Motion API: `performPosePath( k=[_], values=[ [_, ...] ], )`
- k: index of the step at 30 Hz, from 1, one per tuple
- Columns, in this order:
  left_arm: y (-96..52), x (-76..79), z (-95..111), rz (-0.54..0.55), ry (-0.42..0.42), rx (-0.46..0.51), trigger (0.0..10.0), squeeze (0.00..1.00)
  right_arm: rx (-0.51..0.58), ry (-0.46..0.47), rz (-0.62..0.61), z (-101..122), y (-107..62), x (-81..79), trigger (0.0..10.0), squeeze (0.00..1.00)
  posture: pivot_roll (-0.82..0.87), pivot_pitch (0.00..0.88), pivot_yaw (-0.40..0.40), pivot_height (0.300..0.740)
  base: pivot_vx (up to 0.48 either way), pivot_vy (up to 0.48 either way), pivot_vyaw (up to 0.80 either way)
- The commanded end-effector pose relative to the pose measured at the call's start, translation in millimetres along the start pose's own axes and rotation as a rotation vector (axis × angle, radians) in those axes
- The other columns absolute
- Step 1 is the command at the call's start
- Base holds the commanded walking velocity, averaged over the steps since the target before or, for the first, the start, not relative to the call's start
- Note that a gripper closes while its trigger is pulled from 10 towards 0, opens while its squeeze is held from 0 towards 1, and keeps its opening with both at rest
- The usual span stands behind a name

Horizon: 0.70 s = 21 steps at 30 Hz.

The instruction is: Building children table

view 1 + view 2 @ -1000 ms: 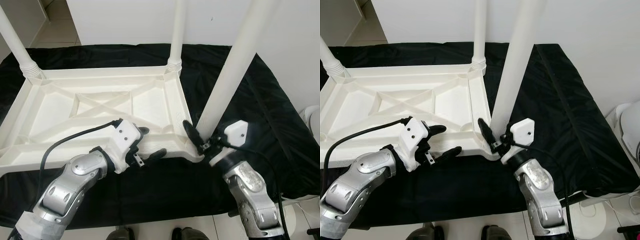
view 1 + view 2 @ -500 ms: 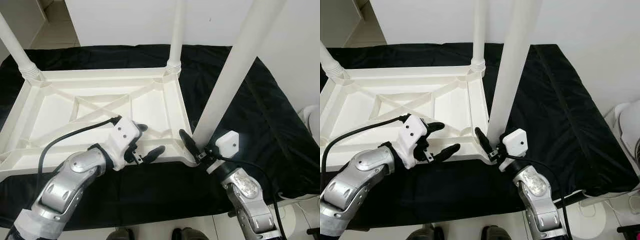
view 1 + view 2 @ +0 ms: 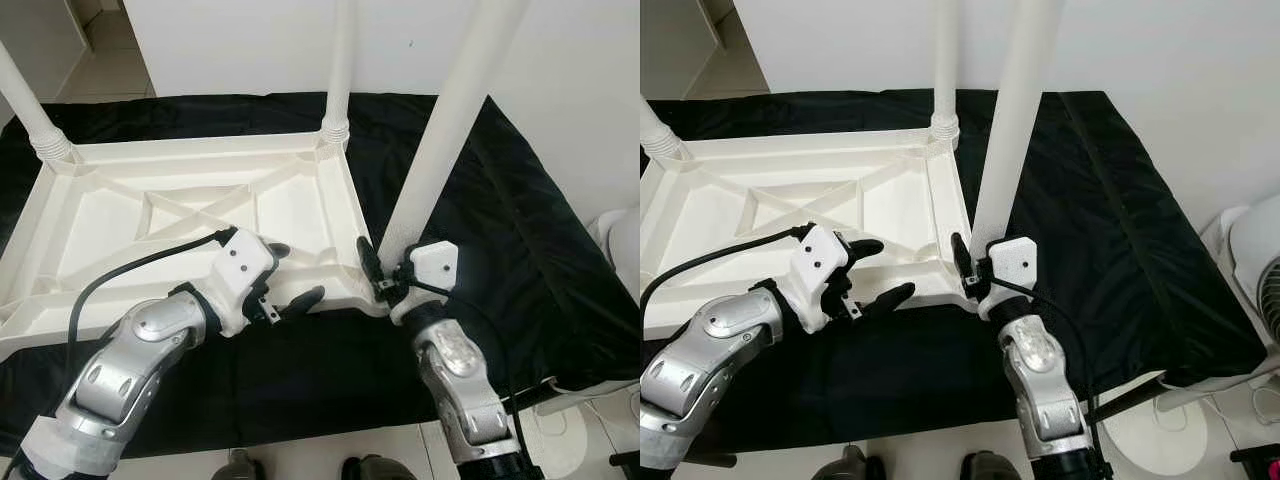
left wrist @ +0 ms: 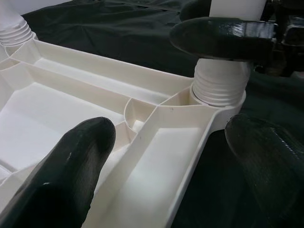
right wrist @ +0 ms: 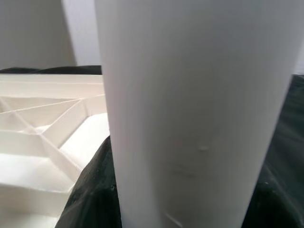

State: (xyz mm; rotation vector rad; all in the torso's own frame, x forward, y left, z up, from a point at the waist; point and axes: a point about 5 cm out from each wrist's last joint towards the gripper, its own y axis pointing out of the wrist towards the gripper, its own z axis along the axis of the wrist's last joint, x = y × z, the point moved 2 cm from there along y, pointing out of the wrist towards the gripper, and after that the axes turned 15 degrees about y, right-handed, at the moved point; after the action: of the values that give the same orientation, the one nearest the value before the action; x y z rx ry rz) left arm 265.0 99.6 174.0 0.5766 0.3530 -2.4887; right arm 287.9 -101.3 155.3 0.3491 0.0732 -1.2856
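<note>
We see the white tabletop (image 3: 180, 215) inverted on black cloth (image 3: 520, 250). Our right gripper (image 3: 385, 280) grasps the near-right leg (image 3: 440, 150) at its base; left gripper (image 3: 290, 275) spread, straddling the tabletop's near rim.

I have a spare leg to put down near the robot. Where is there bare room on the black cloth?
The black cloth lies bare to the robot's right of the upside-down tabletop, out to its edge. A strip lies bare along the near edge, below both arms. It is crowded at the near right corner: the right gripper grasps the leg there, and the left gripper straddles the tabletop's rim.
</note>
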Motion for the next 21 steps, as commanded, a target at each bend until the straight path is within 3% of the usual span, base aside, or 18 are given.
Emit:
performPosePath(
  k=[1, 8, 16, 17, 18, 21],
  values=[
    [-0.6, -1.0, 4, -0.017, 0.018, 0.01, 10.0, 0.0, -0.099, 0.031, -0.139, -24, -5.6, 18.4, 10.0, 0.0, -0.03, 0.131, 0.02, 0.74, 0.0, 0.0, 0.0],
    [-1.2, -2.9, 6, -0.01, 0.022, 0.01, 10.0, 0.0, -0.03, 0.006, -0.34, -20, 5.8, 25.9, 10.0, 0.0, -0.02, 0.128, 0.016, 0.74, 0.0, 0.0, 0.0],
    [-1.2, -2.1, 6, -0.004, 0.021, 0.011, 10.0, 0.0, -0.039, 0.007, -0.302, -23, 5.3, 20.5, 10.0, 0.0, -0.02, 0.128, 0.005, 0.74, 0.0, 0.0, 0.0],
    [-1.3, -1.7, 6, -0.004, 0.019, 0.011, 10.0, 0.0, -0.032, 0.046, -0.269, -22, 5.2, 19.3, 10.0, 0.41, -0.02, 0.127, 0.003, 0.74, 0.0, 0.0, 0.0],
    [-1.3, -1.3, 6, -0.003, 0.019, 0.011, 10.0, 0.0, -0.023, 0.069, -0.237, -20, 5.1, 18.6, 10.0, 1.0, -0.02, 0.127, 0.003, 0.74, 0.0, 0.0, 0.0],
    [-0.1, 0.2, 7, -0.003, 0.016, 0.014, 10.0, 0.0, 0.009, 0.1, -0.162, -14, 4.7, 18.2, 10.0, 1.0, -0.02, 0.125, 0.002, 0.74, 0.0, 0.0, 0.0]
  ],
)
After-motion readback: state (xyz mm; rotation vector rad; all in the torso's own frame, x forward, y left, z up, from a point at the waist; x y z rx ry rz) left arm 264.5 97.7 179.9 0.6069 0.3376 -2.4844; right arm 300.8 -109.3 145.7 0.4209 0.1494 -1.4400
